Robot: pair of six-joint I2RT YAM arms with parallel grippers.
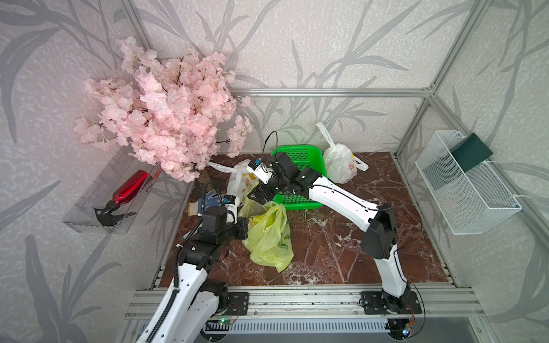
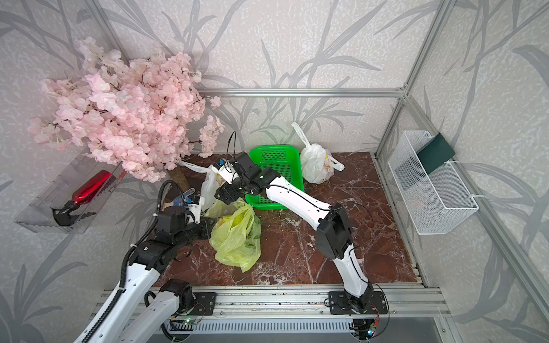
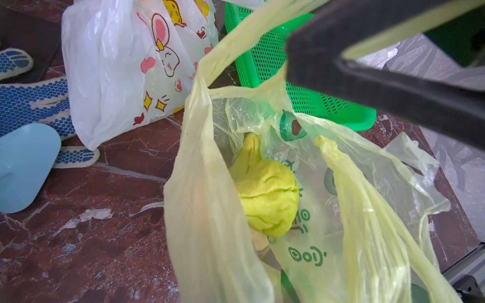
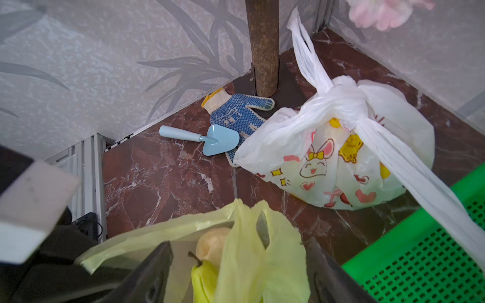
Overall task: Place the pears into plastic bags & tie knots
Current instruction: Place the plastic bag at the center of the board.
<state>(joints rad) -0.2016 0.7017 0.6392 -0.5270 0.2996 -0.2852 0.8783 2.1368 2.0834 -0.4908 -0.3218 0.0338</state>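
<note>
A yellow-green plastic bag [image 1: 269, 237] [image 2: 237, 240] stands open mid-table. Inside it lie a green pear [image 3: 265, 199] [image 4: 203, 278] and a cream pear [image 4: 212, 244]. My left gripper [image 1: 244, 228] is shut on the bag's near handle [image 3: 210, 236]; its fingers are hidden under the plastic in the left wrist view. My right gripper [image 4: 240, 275] [image 1: 261, 197] stands open astride the far handle [image 4: 246, 249]. A white rabbit-print bag [image 4: 328, 157] [image 1: 239, 181] lies behind, closed by a knot [image 4: 341, 99]. A second white bag [image 1: 338, 163], also tied, sits at the back right.
A green mesh basket [image 1: 300, 157] sits under my right arm. A blue dotted glove [image 4: 236, 115], a pale blue trowel [image 4: 210, 139] and the trunk [image 4: 262, 47] of the pink blossom tree [image 1: 166, 118] crowd the back left corner. A white wire basket [image 1: 463, 184] hangs on the right wall.
</note>
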